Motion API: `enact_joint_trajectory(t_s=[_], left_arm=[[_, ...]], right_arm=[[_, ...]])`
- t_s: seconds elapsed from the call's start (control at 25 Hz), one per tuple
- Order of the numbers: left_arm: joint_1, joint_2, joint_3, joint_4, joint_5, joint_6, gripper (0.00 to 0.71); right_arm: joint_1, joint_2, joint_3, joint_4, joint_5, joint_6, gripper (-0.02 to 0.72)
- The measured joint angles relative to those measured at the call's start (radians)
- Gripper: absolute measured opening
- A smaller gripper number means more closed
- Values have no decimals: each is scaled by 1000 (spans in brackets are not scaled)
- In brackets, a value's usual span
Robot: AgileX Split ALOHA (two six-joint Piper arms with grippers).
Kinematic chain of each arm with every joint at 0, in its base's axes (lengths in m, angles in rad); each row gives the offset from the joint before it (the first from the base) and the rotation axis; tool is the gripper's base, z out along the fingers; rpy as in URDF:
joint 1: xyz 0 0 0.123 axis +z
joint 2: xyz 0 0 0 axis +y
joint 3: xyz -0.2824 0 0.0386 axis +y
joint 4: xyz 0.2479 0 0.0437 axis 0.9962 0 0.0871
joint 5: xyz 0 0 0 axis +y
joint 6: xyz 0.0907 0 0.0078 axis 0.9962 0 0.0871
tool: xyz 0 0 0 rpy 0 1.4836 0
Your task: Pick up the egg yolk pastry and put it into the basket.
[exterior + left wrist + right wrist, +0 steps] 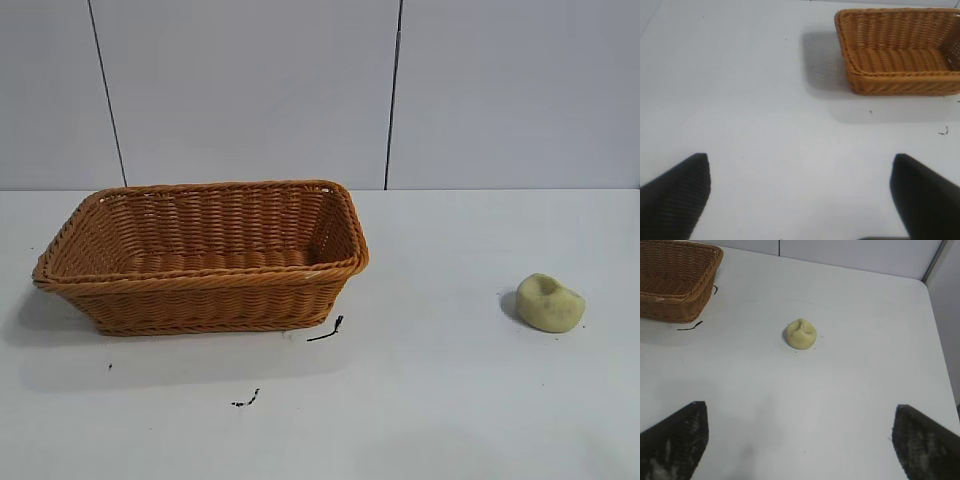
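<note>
Resting on the white table (450, 400), the egg yolk pastry (549, 302) is seen at roughly 3 o'clock in the exterior view, well apart from the basket (200, 290). It is recorded as a small, matte, pale yellowish-green lump, rounded in outline, with a creased dent pressed into its top; nothing is touching it. A few dark specks are noted on the table just beside it. The basket, orange-brown woven wicker with flared sides and a braided rim, is placed at about 9 o'clock and is seen to hold nothing. Short black marks (327, 330) are noted on the table near its front corner. The right gripper (800, 440) is held above the table with its fingers spread wide, the pastry lying ahead of it. The left gripper (800, 195) is likewise released, fingers wide apart, over bare table, with the basket farther off.
</note>
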Motion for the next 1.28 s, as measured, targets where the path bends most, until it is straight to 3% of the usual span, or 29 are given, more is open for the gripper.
enact_joint_trajectory(t_s=[0.4,0.56,0.8,1.0,1.28], left_arm=[[0,0,0,0,0,0,696],[0,0,0,0,0,0,696],[0,0,0,0,0,0,696],[0,0,0,0,0,0,696],[0,0,0,0,0,0,696]], right_arm=[[0,35,-3,0,0,12,694],[0,314,-29,-15,-27,66,694],[0,895,-154,-17,-90,80,694],[0,1337,-383,-17,-106,81,694],[0,1707,-700,-18,-110,70,692]])
